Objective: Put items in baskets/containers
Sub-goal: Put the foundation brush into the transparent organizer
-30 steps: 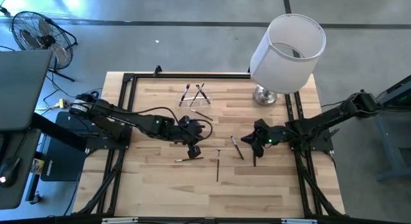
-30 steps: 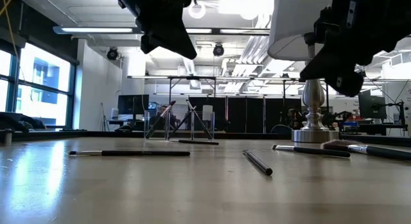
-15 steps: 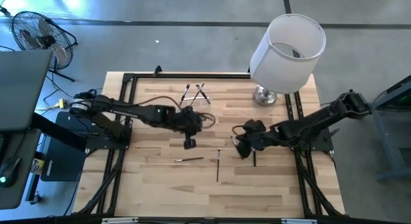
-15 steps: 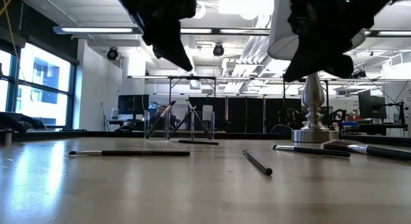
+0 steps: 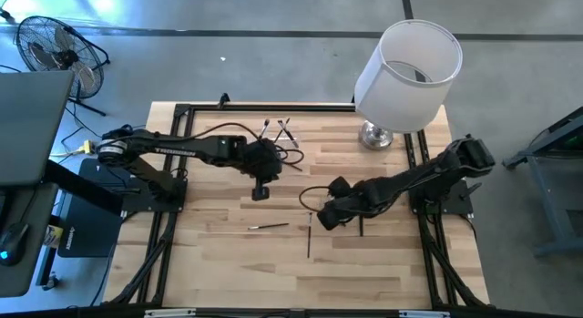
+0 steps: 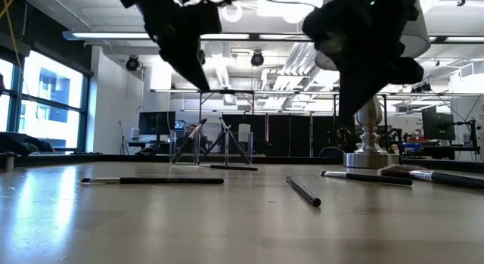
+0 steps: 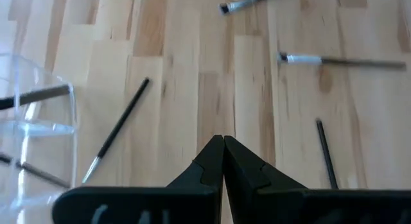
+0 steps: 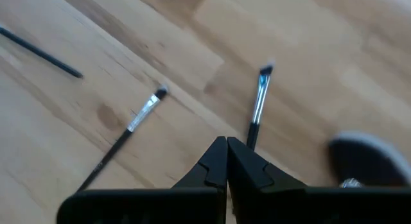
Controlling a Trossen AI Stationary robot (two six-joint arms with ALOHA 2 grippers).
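Observation:
Several slim dark brushes lie flat on the wooden table: one point(image 5: 269, 226) near the middle, one point(image 5: 309, 238) beside it, and others point(image 6: 367, 177) toward the lamp. The clear holder point(image 5: 279, 136) stands near the far edge with a few brushes leaning inside it point(image 7: 32, 140). My left gripper point(image 5: 260, 191) hangs shut and empty above the table, on the near side of the holder point(image 7: 223, 144). My right gripper point(image 5: 321, 218) hovers shut and empty over the loose brushes point(image 8: 226, 146). A silver-ferruled brush point(image 8: 257, 105) lies on the table just past its fingertips. A fluffy brush head point(image 8: 366, 160) shows at the edge of the right wrist view.
A big white lampshade point(image 5: 407, 63) on a silver base point(image 6: 370, 135) stands at the far right of the table. Black frame rails point(image 5: 173, 172) run along the table's left and right sides. Bare wood lies toward the near edge.
My left gripper has moved toward the far edge, nearer the holder, leaving the brush below it where it lay. My right gripper has reached toward the table's left, across the loose brushes. No brush has moved.

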